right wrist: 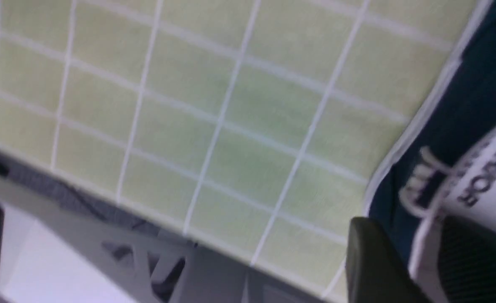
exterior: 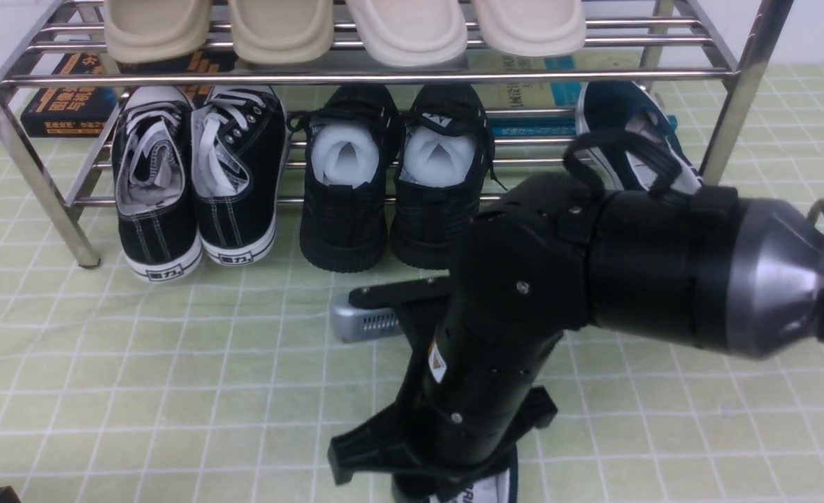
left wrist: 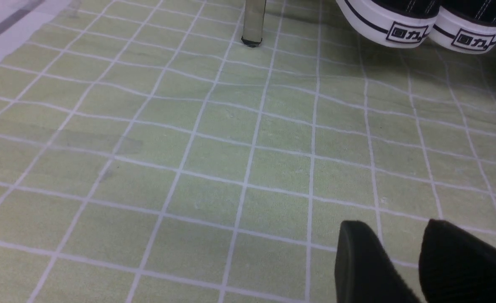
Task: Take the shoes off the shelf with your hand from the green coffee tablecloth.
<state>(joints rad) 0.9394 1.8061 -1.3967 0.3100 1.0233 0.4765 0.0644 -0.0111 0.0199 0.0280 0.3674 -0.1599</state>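
Observation:
One navy blue shoe (exterior: 621,115) stands on the lower tier of the steel shelf (exterior: 384,75), at its right end. The other navy shoe (exterior: 483,490) lies on the green tablecloth (exterior: 174,363) at the near edge, mostly hidden under my right arm (exterior: 523,293). In the right wrist view, that shoe (right wrist: 462,113), marked "WARRIOR", has its heel rim between the spread fingers of my right gripper (right wrist: 403,227), which is open. My left gripper (left wrist: 393,225) hangs open over bare cloth, holding nothing.
Black lace-up sneakers (exterior: 195,181) and all-black shoes (exterior: 394,181) fill the lower tier's left and middle. Beige slippers (exterior: 342,28) line the top tier. Books (exterior: 69,105) lie behind the shelf. A shelf leg (left wrist: 254,21) stands ahead of the left gripper. The table's grey edge (right wrist: 104,219) runs beside the set-down shoe.

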